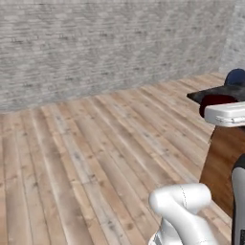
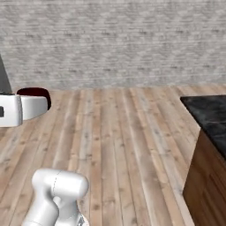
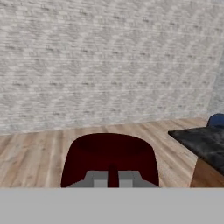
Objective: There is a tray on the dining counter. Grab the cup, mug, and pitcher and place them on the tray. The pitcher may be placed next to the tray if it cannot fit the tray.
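The dark maroon mug [image 3: 109, 157] hangs in the air over the wood floor, with my gripper [image 3: 113, 180] shut on its handle. In the left base view the mug [image 1: 216, 101] sticks out ahead of my white hand [image 1: 228, 114], close to the corner of the dining counter [image 1: 213, 93]. From the right base view the mug [image 2: 36, 93] sits at the far left, well away from the dining counter [image 2: 211, 115]. The black marble top [image 3: 205, 143] lies to the right of the mug in the hand view. The tray, cup and pitcher are out of view.
A grey brick wall [image 1: 110, 43] closes off the back. Bare wood floor [image 2: 119, 132] stretches between me and the wall. A rounded blue object [image 1: 236, 76] stands beyond the counter corner. The counter's brown wood side [image 1: 222, 162] drops to the floor on the right.
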### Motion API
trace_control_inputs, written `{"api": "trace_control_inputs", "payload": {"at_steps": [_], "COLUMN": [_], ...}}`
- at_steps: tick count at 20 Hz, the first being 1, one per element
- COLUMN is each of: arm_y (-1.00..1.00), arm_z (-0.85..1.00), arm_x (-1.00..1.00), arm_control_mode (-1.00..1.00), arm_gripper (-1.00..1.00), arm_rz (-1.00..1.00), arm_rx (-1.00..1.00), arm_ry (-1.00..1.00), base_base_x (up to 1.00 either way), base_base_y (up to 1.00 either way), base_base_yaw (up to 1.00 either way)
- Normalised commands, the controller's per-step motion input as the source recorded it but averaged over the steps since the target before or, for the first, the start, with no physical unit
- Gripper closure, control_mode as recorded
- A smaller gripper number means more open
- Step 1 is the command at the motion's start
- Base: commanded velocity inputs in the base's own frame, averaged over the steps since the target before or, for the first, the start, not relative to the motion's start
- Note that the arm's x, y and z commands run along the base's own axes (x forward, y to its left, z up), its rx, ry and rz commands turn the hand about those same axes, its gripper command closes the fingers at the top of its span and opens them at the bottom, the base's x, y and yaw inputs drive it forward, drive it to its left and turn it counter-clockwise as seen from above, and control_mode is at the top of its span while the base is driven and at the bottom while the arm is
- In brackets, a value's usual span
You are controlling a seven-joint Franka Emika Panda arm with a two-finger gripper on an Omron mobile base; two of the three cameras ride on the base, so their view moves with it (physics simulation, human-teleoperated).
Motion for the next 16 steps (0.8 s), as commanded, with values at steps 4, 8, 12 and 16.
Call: {"api": "trace_control_inputs", "payload": {"at_steps": [4, 8, 12, 16], "arm_y": [0.0, 0.0, 0.0, 0.0], "arm_z": [0.0, 0.0, 0.0, 0.0], "arm_x": [0.0, 0.0, 0.0, 0.0], "arm_control_mode": [1.0, 1.0, 1.0, 1.0], "arm_gripper": [1.0, 1.0, 1.0, 1.0], "arm_rz": [0.0, 0.0, 0.0, 0.0], "arm_rx": [0.0, 0.0, 0.0, 0.0], "arm_ry": [0.0, 0.0, 0.0, 0.0], "base_base_x": [1.0, 1.0, 1.0, 1.0], "base_base_y": [0.79, 0.79, 0.66, 0.68], "base_base_yaw": [-0.09, -0.12, -0.25, -0.32]}}
